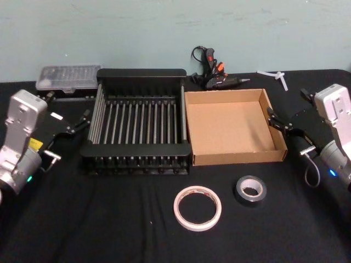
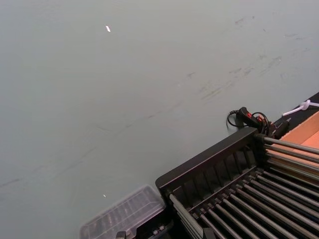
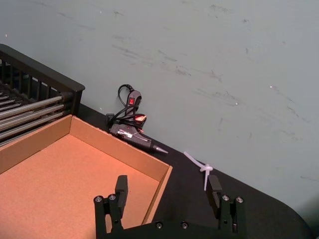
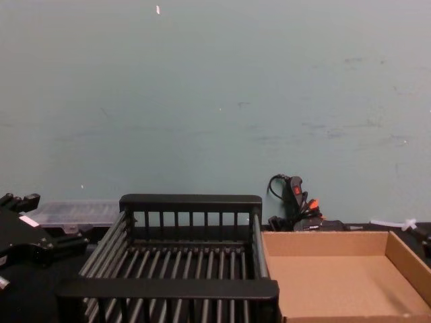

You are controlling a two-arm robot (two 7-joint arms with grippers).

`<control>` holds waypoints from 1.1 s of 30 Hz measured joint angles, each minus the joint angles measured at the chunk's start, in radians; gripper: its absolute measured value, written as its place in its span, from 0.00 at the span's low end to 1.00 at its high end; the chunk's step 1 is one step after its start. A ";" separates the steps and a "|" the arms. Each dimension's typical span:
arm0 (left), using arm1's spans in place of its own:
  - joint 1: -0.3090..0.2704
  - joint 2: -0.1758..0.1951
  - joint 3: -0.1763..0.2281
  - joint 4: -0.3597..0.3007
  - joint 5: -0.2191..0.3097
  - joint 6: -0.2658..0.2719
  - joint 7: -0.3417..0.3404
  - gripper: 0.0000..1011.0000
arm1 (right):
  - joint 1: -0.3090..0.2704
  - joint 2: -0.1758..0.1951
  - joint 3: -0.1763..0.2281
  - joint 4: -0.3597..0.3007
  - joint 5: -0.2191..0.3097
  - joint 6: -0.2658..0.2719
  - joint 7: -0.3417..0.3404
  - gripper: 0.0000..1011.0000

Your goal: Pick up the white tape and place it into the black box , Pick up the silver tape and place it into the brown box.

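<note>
The white tape (image 1: 197,208) and silver tape (image 1: 251,190) are lying at lower centre on the desk (image 1: 109,219), below the black box (image 1: 137,121) and brown box (image 1: 233,127). The left claw (image 1: 81,121) and right claw (image 1: 279,123) are hovering at mid-left and mid-right, fingers apart.

The head view looks down from above on the whole table. The chest view looks low across it, sharing the black box (image 1: 137,121) (image 4: 182,269) and the wall behind

Bare cloth rings the white tape (image 1: 197,208) and silver tape (image 1: 250,190); both boxes lie open-topped.
</note>
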 joint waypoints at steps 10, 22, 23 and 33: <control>0.000 0.000 0.000 0.000 0.000 0.000 0.000 0.99 | 0.000 0.000 0.000 0.000 0.000 0.000 0.000 0.99; 0.000 0.000 0.000 0.000 0.000 0.000 0.000 0.99 | 0.000 0.000 0.000 0.000 0.000 0.000 0.000 0.99; 0.000 0.000 0.000 0.000 0.000 0.000 0.000 0.99 | 0.000 0.000 0.000 0.000 0.000 0.000 0.000 0.99; 0.000 0.000 0.000 0.000 0.000 0.000 0.000 0.99 | 0.000 0.000 0.000 0.000 0.000 0.000 0.000 0.99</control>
